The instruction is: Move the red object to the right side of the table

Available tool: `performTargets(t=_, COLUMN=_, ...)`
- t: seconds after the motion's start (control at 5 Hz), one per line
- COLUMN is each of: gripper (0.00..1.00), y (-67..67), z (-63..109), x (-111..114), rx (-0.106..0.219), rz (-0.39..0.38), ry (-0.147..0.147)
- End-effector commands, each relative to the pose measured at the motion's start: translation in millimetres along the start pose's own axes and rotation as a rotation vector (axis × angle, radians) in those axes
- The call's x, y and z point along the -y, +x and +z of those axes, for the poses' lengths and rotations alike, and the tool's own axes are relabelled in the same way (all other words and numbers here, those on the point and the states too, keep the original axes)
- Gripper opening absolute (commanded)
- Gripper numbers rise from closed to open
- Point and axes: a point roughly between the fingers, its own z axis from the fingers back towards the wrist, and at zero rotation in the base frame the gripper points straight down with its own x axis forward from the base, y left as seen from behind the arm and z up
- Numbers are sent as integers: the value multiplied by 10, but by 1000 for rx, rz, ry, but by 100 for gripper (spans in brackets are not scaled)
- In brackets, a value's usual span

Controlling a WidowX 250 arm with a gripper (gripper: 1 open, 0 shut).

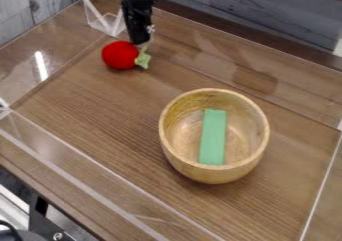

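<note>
Red object (120,55) near seemingly closed fingers (138,32)

The gripper (139,37) points straight down near the far left of the table (94,125), its fingers drawn together. The red object (120,55) lies on the wood just below and to the left of the fingertips, and its green tip (142,60) sticks out almost directly under them. Whether the fingers touch that tip cannot be told. Well apart from the gripper, toward the near right, stands a wooden bowl (170,135) with a green block (214,137) lying flat inside.
</note>
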Motion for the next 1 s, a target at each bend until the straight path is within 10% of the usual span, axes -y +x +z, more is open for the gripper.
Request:
performTargets(t=0.0, gripper=0, y=118, z=371, x=71, rx=62, rz=-41, ry=57)
performTargets(t=0.2, gripper=0, y=112, z=291, x=66, rx=58, rz=-64, ry=41)
performTargets(t=0.4, gripper=100, y=95, z=181, x=50, rx=55, rz=-82, ry=25)
performTargets(t=0.6, gripper=0, y=83, z=119, x=43, rx=55, rz=-96, ry=13)
performTargets(t=0.8, gripper=100, y=55, z=31, x=34, rx=55, rz=-108, ry=-1)
